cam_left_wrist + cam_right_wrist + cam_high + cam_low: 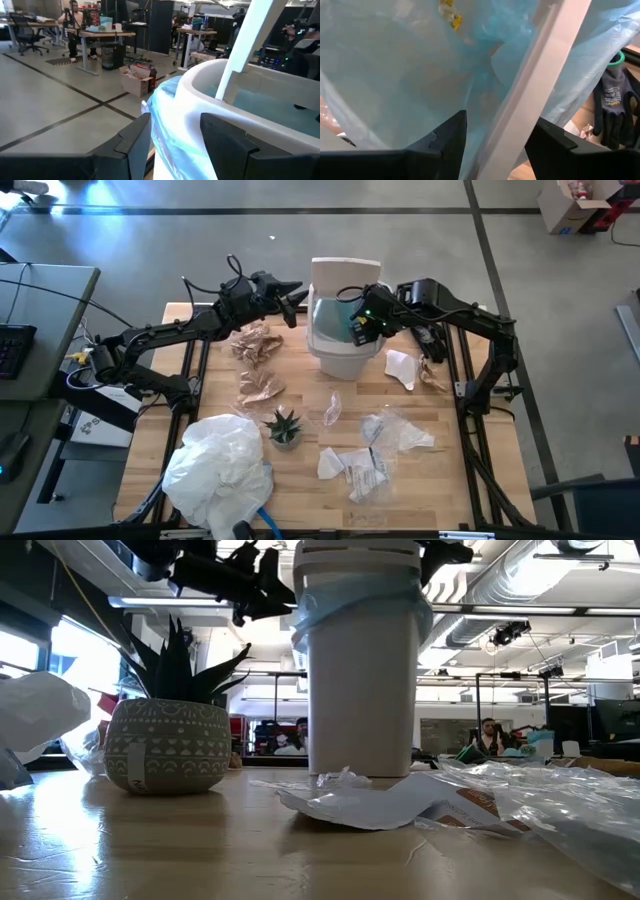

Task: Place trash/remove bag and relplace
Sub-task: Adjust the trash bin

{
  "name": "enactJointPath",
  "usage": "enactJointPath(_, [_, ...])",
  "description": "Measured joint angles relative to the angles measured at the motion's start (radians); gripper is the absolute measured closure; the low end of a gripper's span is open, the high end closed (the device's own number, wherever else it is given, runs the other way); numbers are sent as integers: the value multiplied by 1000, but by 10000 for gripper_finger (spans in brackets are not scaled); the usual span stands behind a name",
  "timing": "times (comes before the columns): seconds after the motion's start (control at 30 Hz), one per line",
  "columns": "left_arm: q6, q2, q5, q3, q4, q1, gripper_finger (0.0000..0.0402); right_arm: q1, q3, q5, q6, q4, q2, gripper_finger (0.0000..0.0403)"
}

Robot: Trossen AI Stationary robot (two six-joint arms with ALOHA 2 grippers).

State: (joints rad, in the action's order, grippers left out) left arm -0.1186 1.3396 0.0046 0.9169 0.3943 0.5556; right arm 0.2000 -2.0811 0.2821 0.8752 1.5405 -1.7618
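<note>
Nearest the low camera: white paper trash (380,805) on the tabletop (150,850).

Right claw (495,137) over the white bin (340,330), fingers apart astride a white bar, nothing held; presumably positioned to reach inside.

Left claw (175,132), jaws closed on the bag (167,115) cuffed over the rim, pinching it.

More trash (375,450) lies lower centre.

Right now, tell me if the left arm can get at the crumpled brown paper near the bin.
Probably yes: the left gripper grips the bag at the bin rim, and the brown paper lies uncovered just below.
</note>
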Motion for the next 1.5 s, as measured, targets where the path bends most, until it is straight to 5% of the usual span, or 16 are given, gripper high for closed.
enactJointPath(1.5, [-28, 78, 18, 30, 68, -48, 244, 2, 1, 93, 11, 33, 58, 233])
